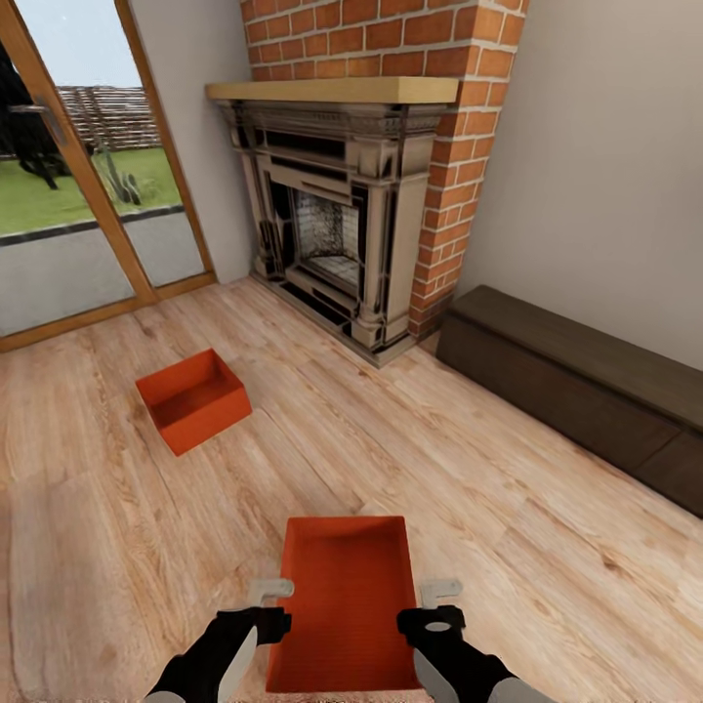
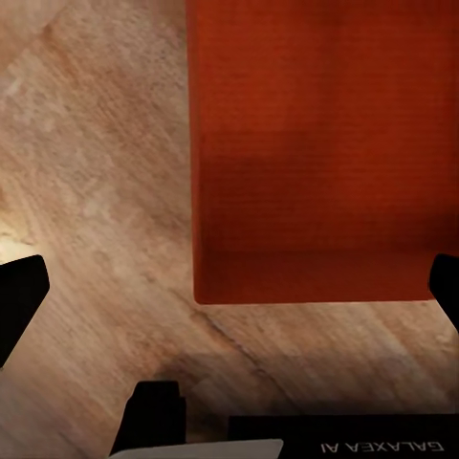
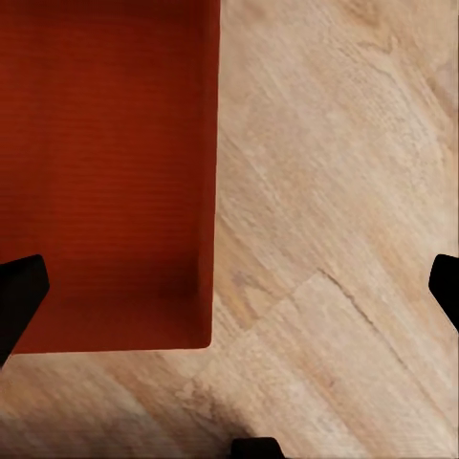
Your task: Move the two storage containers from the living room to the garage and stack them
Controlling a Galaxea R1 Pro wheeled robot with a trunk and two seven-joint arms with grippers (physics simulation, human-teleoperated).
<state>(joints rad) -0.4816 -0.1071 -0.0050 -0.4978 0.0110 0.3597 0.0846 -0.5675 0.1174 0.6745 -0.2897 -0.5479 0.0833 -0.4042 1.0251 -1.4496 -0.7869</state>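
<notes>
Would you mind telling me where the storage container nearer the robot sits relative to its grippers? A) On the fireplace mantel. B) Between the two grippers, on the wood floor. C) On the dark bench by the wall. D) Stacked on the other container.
B: the near container lies on the wood floor between the left gripper and the right gripper.

- Two black arms with grey-white lower panels.
- Left end effector point(image 1: 262, 607) and right end effector point(image 1: 436, 605): black wrists, black fingers.
- White "GALAXEA AI" lettering on black casing.
</notes>
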